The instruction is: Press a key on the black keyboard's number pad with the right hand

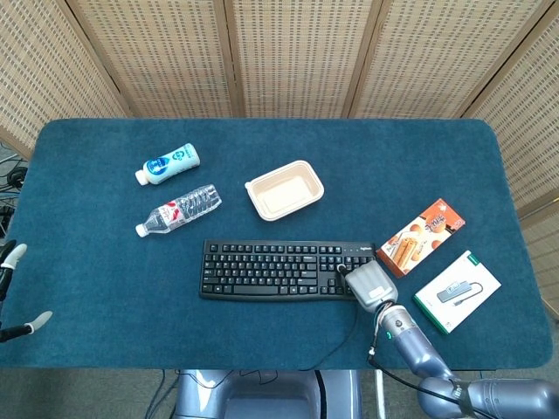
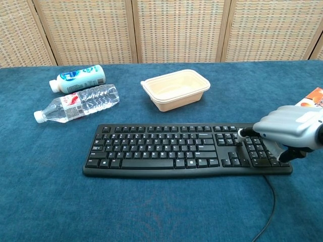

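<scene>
The black keyboard lies near the table's front edge, with its number pad at its right end. My right hand hovers over that end with most fingers curled in and one finger stretched out to the left. Its fingertip sits at the upper left corner of the number pad, and I cannot tell whether it touches a key. The hand covers most of the number pad in the head view. Only the pale-tipped fingers of my left hand show, spread and holding nothing, at the far left edge.
A beige food tray stands behind the keyboard. Two bottles lie at the back left. An orange snack box and a white box lie right of the keyboard. The keyboard cable trails to the front edge.
</scene>
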Robot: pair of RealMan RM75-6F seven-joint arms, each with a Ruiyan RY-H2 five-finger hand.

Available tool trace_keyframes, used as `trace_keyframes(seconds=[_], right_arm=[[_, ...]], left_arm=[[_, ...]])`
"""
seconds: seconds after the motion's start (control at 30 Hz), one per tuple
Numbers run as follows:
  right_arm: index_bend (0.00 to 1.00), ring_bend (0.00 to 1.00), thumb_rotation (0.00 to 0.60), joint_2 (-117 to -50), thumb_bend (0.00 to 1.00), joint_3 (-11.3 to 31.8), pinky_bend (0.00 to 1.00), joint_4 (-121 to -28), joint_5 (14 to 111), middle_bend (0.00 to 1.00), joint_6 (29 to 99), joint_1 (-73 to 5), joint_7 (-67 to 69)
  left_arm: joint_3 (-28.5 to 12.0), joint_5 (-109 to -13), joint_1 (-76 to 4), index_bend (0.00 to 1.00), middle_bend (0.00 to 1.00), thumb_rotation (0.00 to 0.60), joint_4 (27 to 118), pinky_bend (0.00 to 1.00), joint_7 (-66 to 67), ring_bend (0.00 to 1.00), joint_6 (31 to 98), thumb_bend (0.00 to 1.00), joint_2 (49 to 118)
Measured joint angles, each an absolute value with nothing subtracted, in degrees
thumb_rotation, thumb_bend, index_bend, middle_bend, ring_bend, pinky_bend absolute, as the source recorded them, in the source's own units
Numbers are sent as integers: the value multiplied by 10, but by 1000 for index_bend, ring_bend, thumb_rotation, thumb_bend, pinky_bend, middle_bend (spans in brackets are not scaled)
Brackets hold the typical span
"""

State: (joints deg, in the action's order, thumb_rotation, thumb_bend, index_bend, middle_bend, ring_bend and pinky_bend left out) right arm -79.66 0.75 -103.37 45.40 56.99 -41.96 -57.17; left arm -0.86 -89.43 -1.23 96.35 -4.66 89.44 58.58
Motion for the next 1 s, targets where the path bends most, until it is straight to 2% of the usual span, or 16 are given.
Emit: trace_keyframes(seconds=[1.0], right_arm=[[183, 983, 600, -829, 1000, -23, 1000, -1044, 383, 712, 634, -468, -620]], left_arm=[[-11, -891, -12, 0, 0, 600, 962, 0, -55, 0, 895, 0, 583]])
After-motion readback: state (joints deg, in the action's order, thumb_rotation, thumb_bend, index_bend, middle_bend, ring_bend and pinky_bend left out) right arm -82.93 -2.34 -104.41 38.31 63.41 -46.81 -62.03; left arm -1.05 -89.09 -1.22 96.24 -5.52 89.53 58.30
